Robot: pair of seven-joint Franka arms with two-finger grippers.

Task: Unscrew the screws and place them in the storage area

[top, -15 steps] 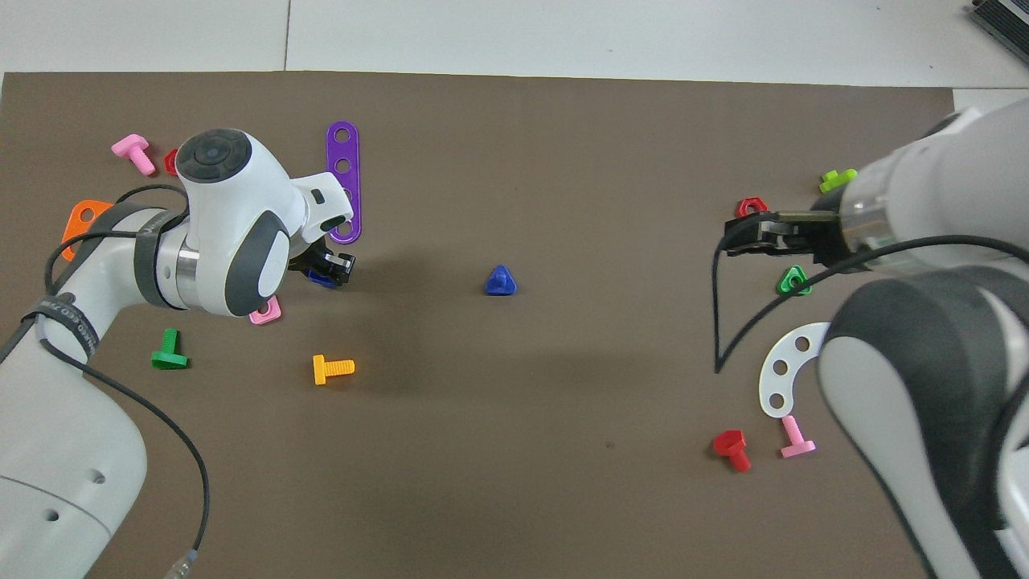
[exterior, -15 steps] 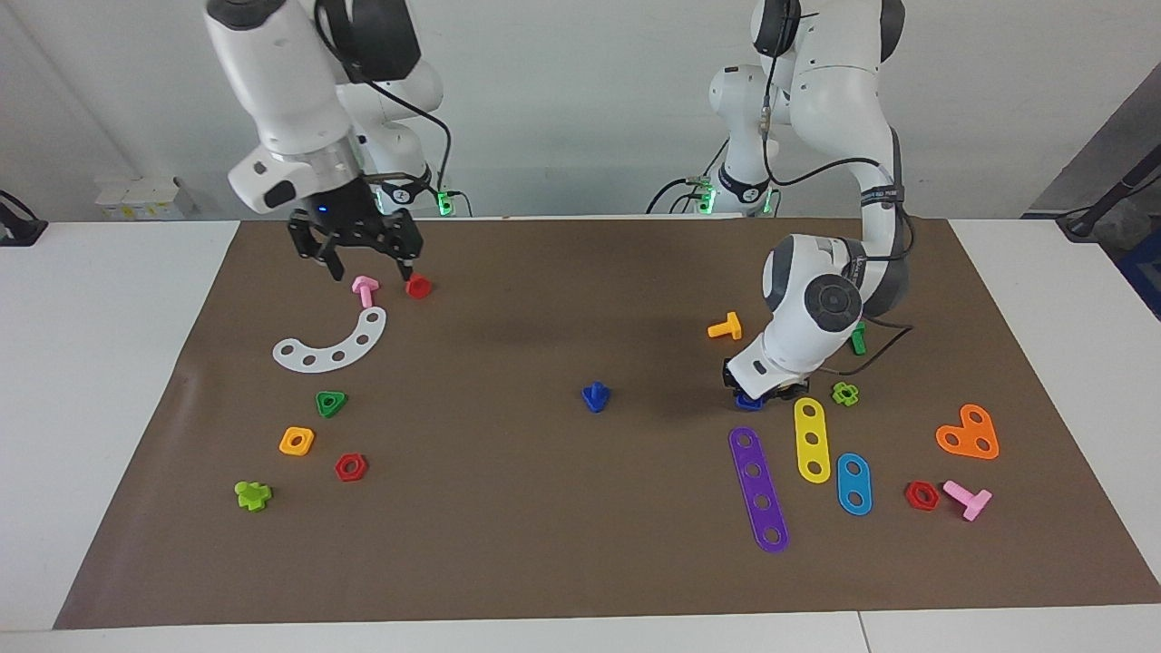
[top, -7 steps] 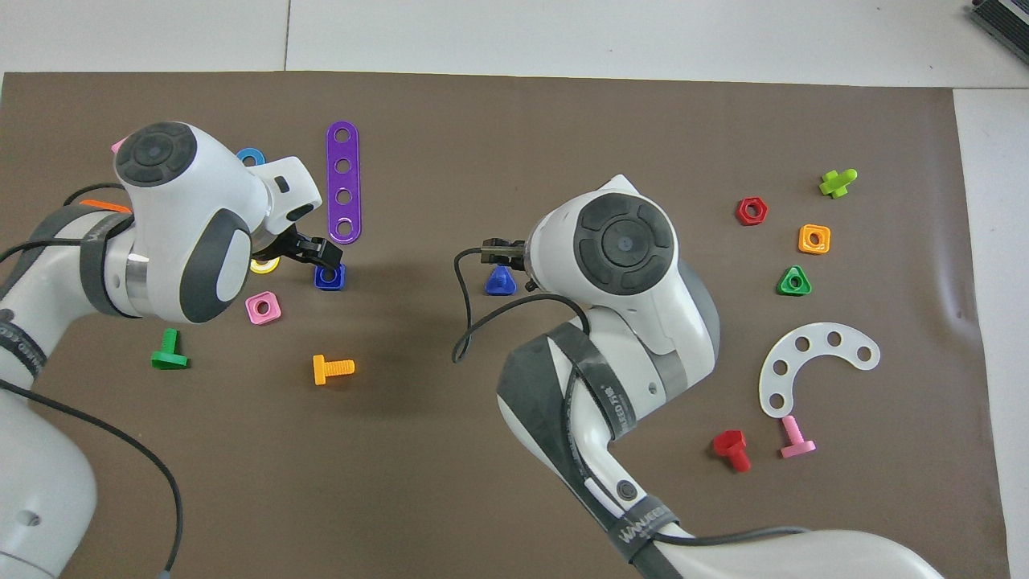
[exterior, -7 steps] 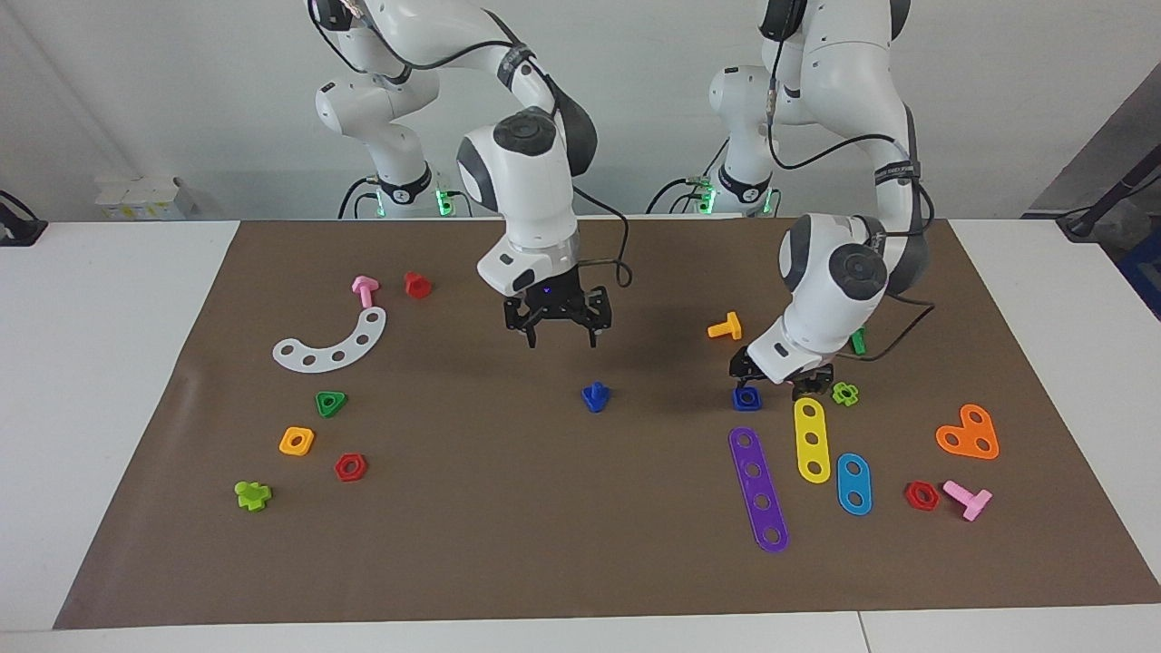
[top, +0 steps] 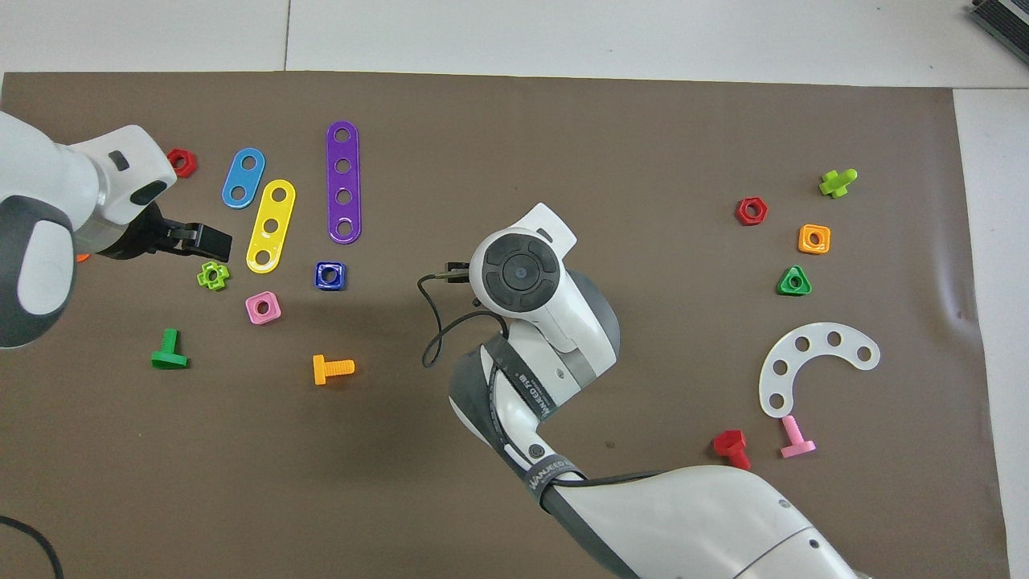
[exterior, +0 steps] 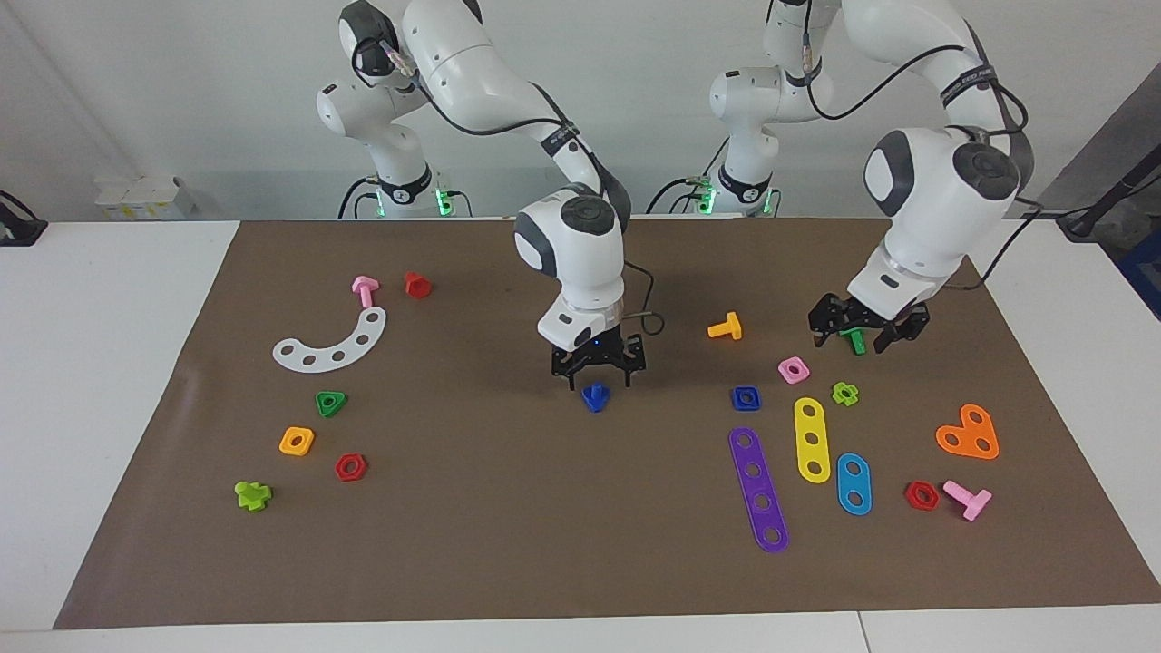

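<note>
The dark-blue bolt with a triangular head lies on the brown mat near the table's middle. My right gripper is open, just above the bolt, with a finger on each side of it. In the overhead view the right arm's wrist hides both the bolt and the gripper. My left gripper is open and empty, raised over the mat at the left arm's end; it also shows in the overhead view. The dark-blue square nut lies free on the mat.
Around the square nut lie a pink square nut, an orange bolt, a green bolt, and purple, yellow and blue strips. A white arc, a green triangular nut and other nuts lie at the right arm's end.
The right gripper swung to the table's middle and came down over the dark-blue bolt. The left gripper let go of the square nut, rose and moved toward the left arm's end.
</note>
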